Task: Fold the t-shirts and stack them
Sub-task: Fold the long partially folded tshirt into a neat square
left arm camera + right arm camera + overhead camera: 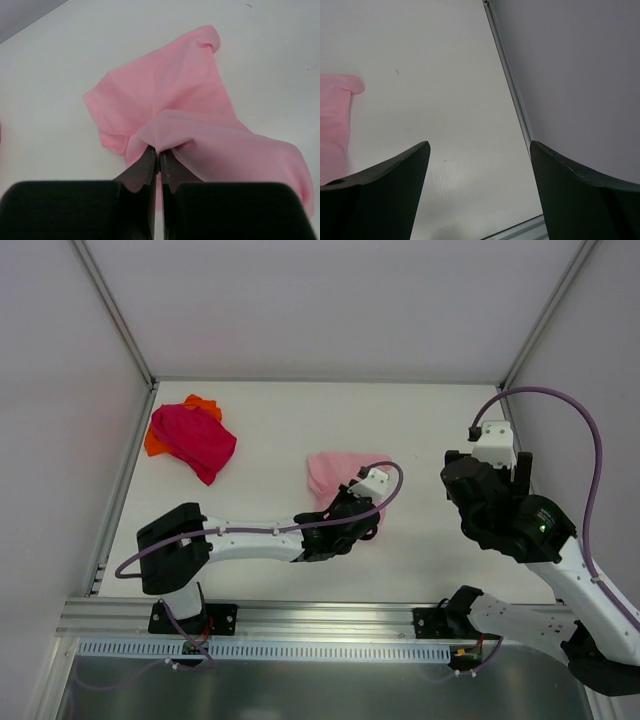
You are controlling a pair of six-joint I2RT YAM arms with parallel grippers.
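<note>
Shirts are lying on the surface [420, 440], with the left tool [159, 162] gripping the light pink shirt [170, 95].
Its fingers are pressing together on a raised fold at that shirt's near edge. The right tool [479, 145] is hanging to the right of the light pink shirt, fingers spread apart. The magenta shirt [195, 438] is lying on the orange shirt [203, 403], well apart to its far left.

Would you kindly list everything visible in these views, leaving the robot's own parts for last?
light pink t-shirt: one, light pink, crumpled near the centre
magenta t-shirt: one, magenta, bunched at far left, top of a small pile
orange t-shirt: one, orange, mostly under the magenta t-shirt
table: one, white, beneath everything
left gripper: one, black, shut on a fold of the light pink t-shirt
right gripper: one, black, open and empty, right side
</note>
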